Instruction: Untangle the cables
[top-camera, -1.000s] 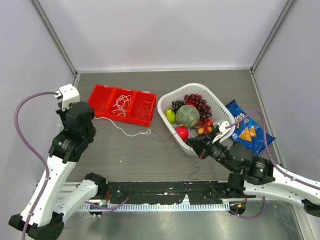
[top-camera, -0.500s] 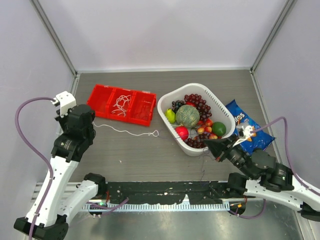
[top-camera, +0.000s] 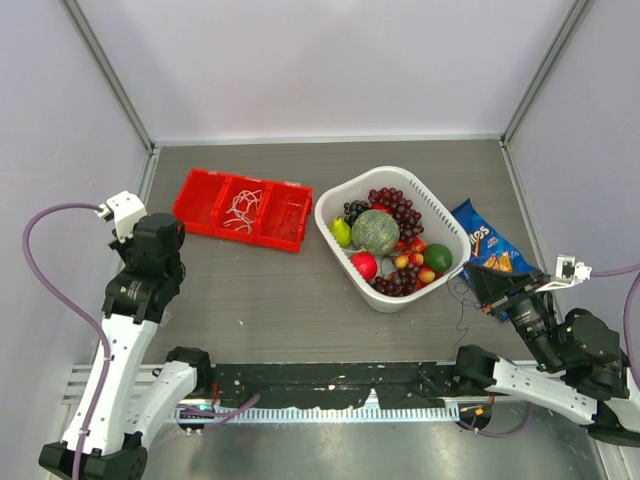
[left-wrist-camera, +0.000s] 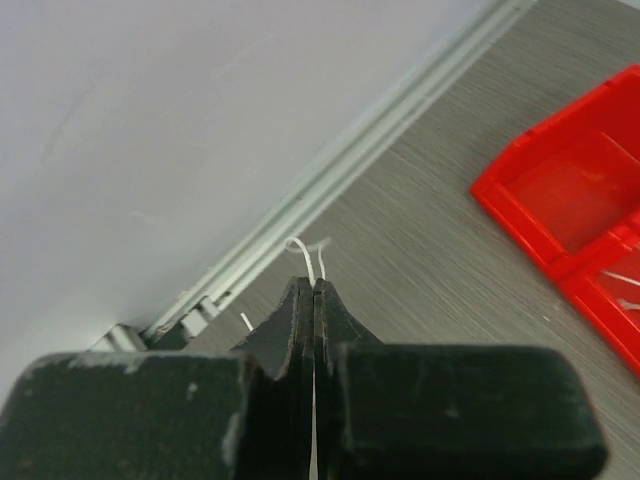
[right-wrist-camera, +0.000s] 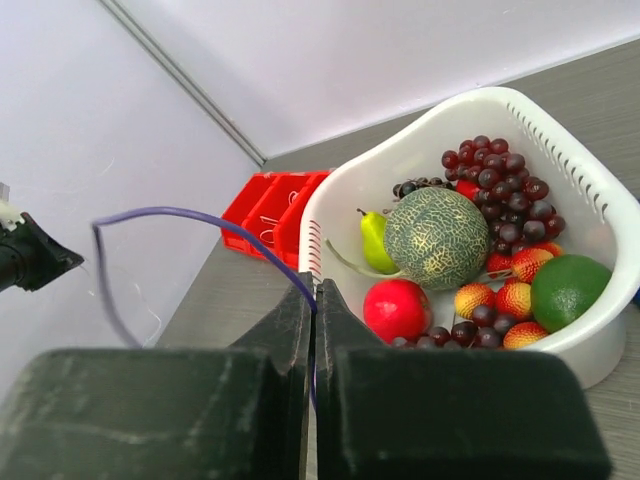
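Here the left gripper, at the left edge of the top view, is pinched tight on a thin white cable whose end pokes above its tips. The right gripper, lower right, clamps a purple cable that loops leftward. A white coil lies in the red tray's middle compartment.

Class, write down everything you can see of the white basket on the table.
The basket is white plastic, oval, with slotted walls and a broad rim. It stands upright on the grey table, right of centre, between the red tray and the chips bag. It is full of fruit: a melon, dark grapes, a green pear, a red apple, a lime and small red-yellow pieces.
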